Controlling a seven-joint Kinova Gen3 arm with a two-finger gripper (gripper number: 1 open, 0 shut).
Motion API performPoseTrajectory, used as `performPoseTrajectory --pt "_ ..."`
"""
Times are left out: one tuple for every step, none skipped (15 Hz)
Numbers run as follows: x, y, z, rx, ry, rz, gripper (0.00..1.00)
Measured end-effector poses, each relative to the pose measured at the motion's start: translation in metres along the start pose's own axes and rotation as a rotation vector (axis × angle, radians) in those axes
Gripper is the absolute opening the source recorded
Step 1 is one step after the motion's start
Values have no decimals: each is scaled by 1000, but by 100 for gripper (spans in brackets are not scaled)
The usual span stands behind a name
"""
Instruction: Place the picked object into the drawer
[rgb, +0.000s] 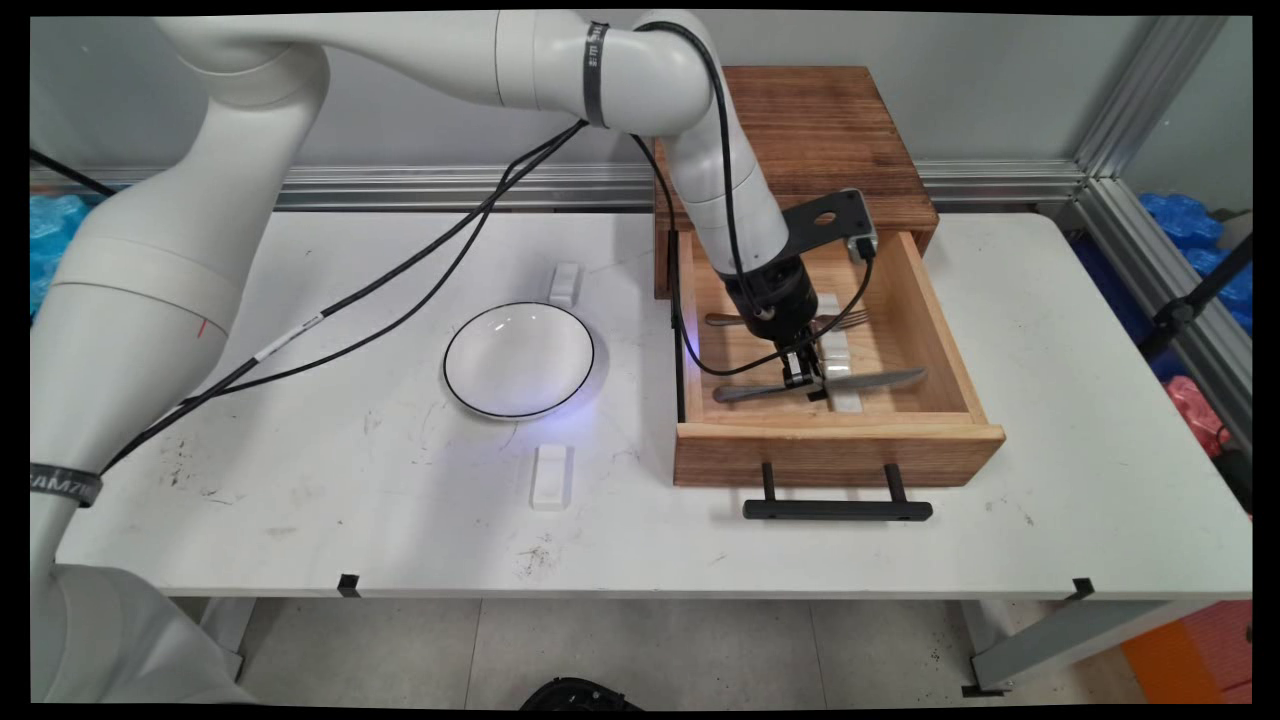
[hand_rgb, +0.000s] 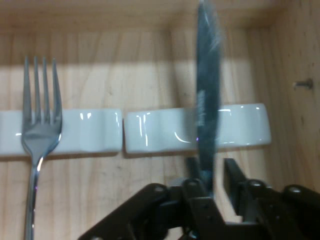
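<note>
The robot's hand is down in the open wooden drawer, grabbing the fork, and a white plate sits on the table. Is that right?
Not quite. The gripper is at the knife, not the fork, which lies apart to the side on its own white rest; the hand view shows it. The open wooden drawer and white plate are right.

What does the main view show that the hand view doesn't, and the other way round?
Only the main view shows the white plate on the table, two white rests beside it, and the drawer's black handle. Only the hand view shows a small screw in the drawer's wall. Both show the hand closed on the knife, the fork, and the white rests under them.
</note>
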Motion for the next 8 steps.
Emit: performPoseTrajectory --pt "0 0 0 1 1 0 100" --pt "0 0 0 1 2 0 100" --pt "0 -1 0 3 3 -1 100" --pt "0 -1 0 5 4 -2 100" --pt "-1 -1 0 6 5 -2 100" --pt "-1 -2 0 7 5 -3 100" --pt "-1 -2 0 7 6 -3 100" --pt "-1 -2 0 8 6 -4 100"
